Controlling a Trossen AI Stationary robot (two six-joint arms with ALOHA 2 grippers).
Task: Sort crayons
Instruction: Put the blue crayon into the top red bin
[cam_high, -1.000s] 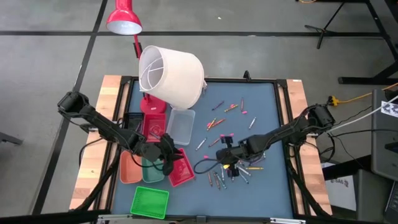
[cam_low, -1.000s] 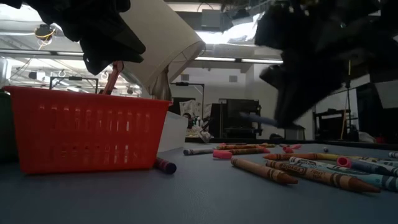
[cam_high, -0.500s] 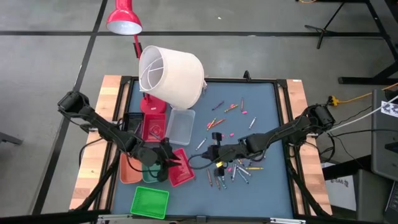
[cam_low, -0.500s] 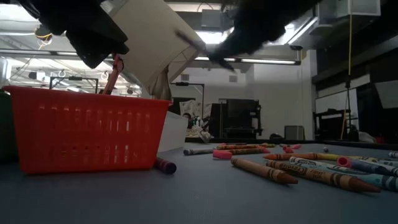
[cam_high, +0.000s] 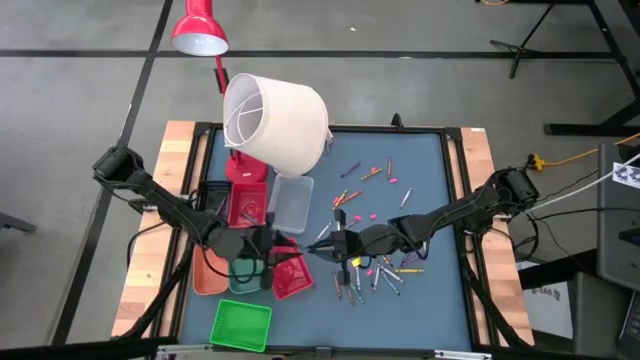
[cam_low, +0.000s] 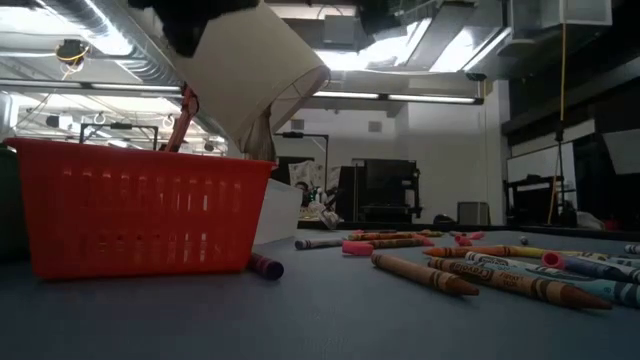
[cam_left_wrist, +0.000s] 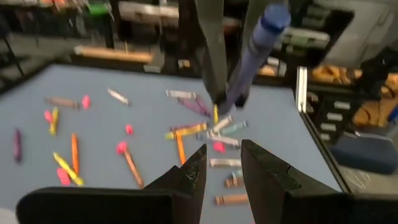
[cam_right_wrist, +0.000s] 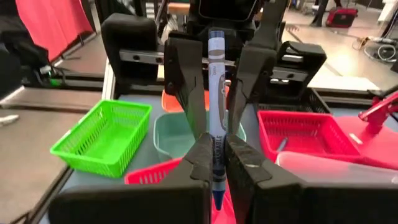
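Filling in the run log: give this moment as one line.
right gripper: shut on blue crayon | left gripper: open, facing it | handover above trays | loose crayons on table

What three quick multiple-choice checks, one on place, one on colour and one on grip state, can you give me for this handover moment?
1. Where does the right gripper hang?
A. Between the trays and the loose crayons
B. Above the lampshade
C. Off the table

2. What colour is the basket nearest the table's front edge?
A. Red
B. Green
C. Clear

3. What is the state of the right gripper?
A. Wide open
B. Shut on nothing
C. Shut on a blue crayon

Answers:
1 A, per the high view.
2 B, its mesh is bright green.
3 C, the right wrist view shows it pinched upright.
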